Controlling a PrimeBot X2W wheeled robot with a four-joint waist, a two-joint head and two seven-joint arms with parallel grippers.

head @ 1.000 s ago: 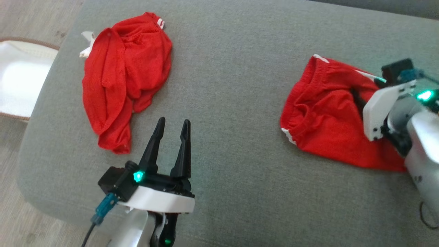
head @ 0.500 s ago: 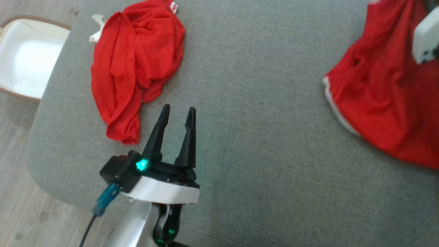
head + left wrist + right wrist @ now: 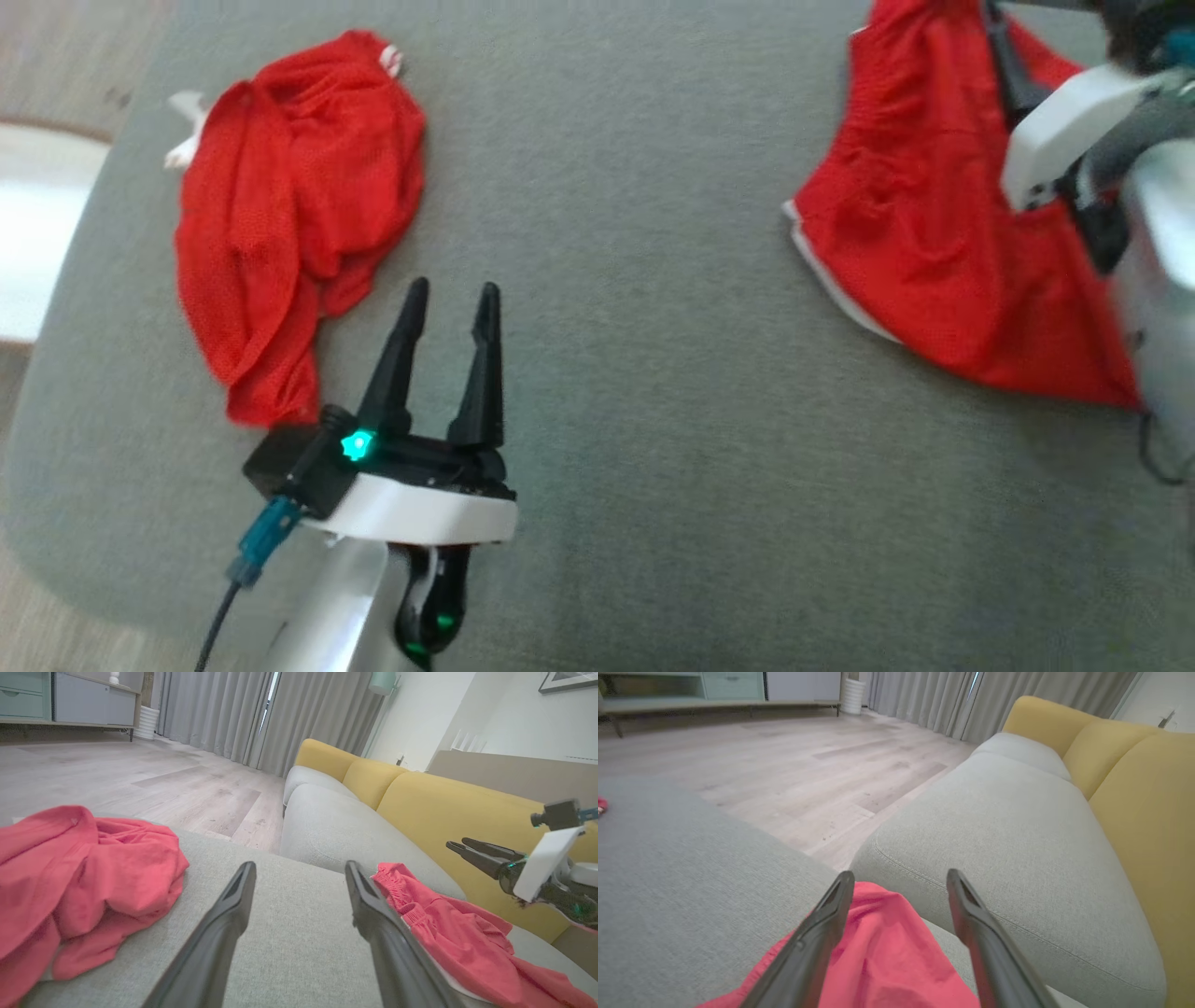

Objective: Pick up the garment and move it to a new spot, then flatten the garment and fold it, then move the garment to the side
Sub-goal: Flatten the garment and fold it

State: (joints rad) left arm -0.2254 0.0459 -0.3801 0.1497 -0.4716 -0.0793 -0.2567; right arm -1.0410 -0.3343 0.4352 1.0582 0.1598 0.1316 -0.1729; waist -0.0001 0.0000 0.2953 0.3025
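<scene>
Two red garments lie on the grey cushion (image 3: 653,420). One is crumpled at the far left (image 3: 289,224) (image 3: 84,868). The other, with white trim and an elastic waistband, spreads at the far right (image 3: 934,243) (image 3: 444,933) (image 3: 887,961). My left gripper (image 3: 450,299) (image 3: 300,864) is open and holds nothing, standing just right of the crumpled garment's lower end. My right gripper (image 3: 1008,37) (image 3: 900,875) (image 3: 455,845) hovers open over the right garment's far edge, with cloth below its fingers and none pinched.
A white basket (image 3: 37,233) stands on the wood floor past the cushion's left edge. Beyond the cushion is a grey sofa seat (image 3: 994,826) with yellow back cushions (image 3: 467,812), and no gap of floor lies between.
The head camera has shifted. The right garment was lifted and dragged by my right gripper, now lies more spread out, and the gripper has let go. The left arm has moved slightly.
</scene>
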